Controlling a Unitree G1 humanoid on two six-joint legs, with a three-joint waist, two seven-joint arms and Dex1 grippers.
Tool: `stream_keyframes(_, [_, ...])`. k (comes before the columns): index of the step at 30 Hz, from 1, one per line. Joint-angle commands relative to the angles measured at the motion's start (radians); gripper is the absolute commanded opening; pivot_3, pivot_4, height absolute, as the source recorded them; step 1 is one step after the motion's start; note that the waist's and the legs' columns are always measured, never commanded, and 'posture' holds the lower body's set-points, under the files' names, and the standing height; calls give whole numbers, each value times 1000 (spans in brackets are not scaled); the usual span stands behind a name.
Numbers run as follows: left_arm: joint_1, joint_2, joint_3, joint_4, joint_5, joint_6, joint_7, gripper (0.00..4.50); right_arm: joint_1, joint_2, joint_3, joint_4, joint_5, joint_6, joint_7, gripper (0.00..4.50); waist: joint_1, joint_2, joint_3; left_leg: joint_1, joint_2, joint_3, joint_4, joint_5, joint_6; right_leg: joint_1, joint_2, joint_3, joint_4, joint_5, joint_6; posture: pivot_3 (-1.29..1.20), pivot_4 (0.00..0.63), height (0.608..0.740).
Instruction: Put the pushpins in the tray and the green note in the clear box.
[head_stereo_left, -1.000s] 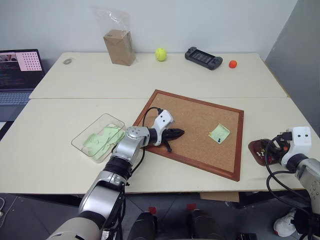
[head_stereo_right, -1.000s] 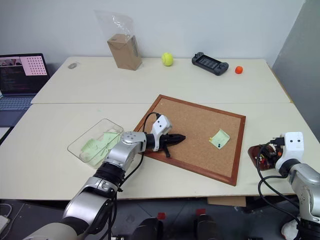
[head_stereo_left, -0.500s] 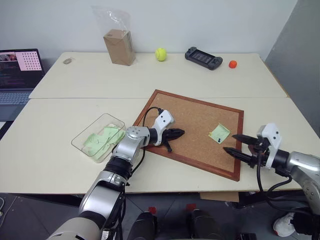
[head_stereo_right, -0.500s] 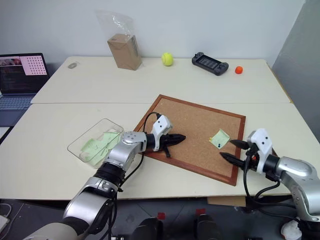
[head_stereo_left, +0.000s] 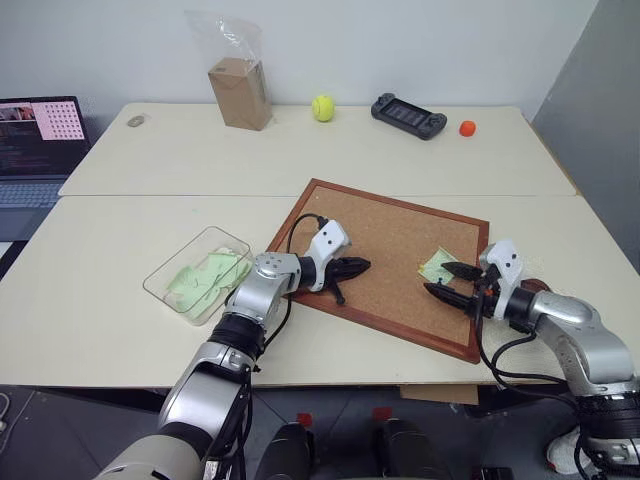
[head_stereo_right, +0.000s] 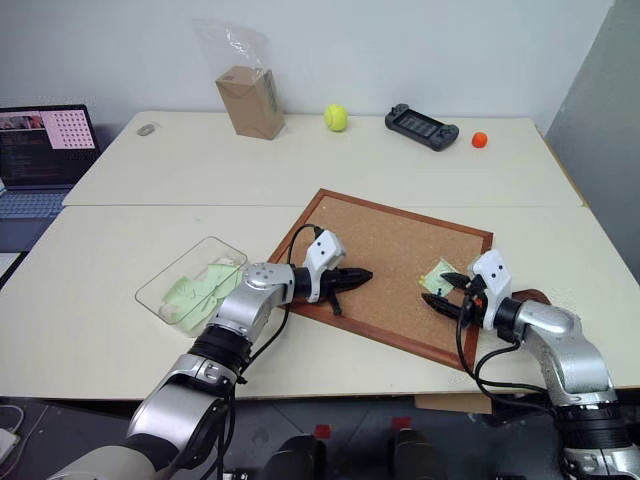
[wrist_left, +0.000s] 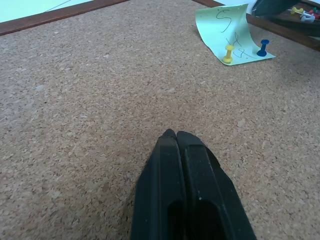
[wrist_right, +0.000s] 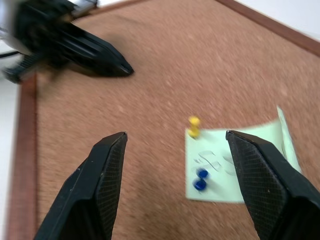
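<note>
The green note lies on the corkboard near its right edge, held by a yellow pushpin and a blue pushpin. My right gripper is open, just above the board, its fingers either side of the note's near corner. The tray sits off the board's right edge, mostly hidden behind my right wrist. My left gripper is shut and empty, tips resting on the cork left of centre. The clear box stands left of the board with green papers inside.
The wood-framed corkboard lies tilted across the table's middle. Along the back are a bagged cardboard box, a tennis ball, a game controller and an orange ball. A laptop is at far left.
My right arm has swung left from over the tray onto the corkboard, and its open fingers now point at the green note. The left arm has stayed still.
</note>
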Motion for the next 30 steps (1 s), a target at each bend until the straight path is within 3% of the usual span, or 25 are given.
stream_keyframes(1, [6, 9, -8, -13, 14, 8, 3, 0, 0, 11, -2, 2, -7, -41, 7, 3349, 0, 0, 0, 0, 0, 0, 0, 0, 0, 0, 0, 0, 0, 0, 0, 0, 150, 740])
stream_keyframes(5, [3, 9, -10, -13, 16, 9, 1, 0, -3, 20, 3, 16, -18, -57, 3, 2908, 0, 0, 0, 0, 0, 0, 0, 0, 0, 0, 0, 0, 0, 0, 0, 0, 150, 740])
stream_keyframes(19, [-1, 0, -7, -20, 9, 23, -1, 0, -34, 51, 6, 79, -63, -85, -41, 15, 0, 0, 0, 0, 0, 0, 0, 0, 0, 0, 0, 0, 0, 0, 0, 0, 150, 740])
stream_keyframes(30, [7, 5, -7, -29, 11, 31, -1, 0, -19, 61, -75, -26, 91, 11, 3, 5, -2, 0, 0, 0, 0, 0, 0, 0, 0, 0, 0, 0, 1, 0, 0, 0, 150, 740])
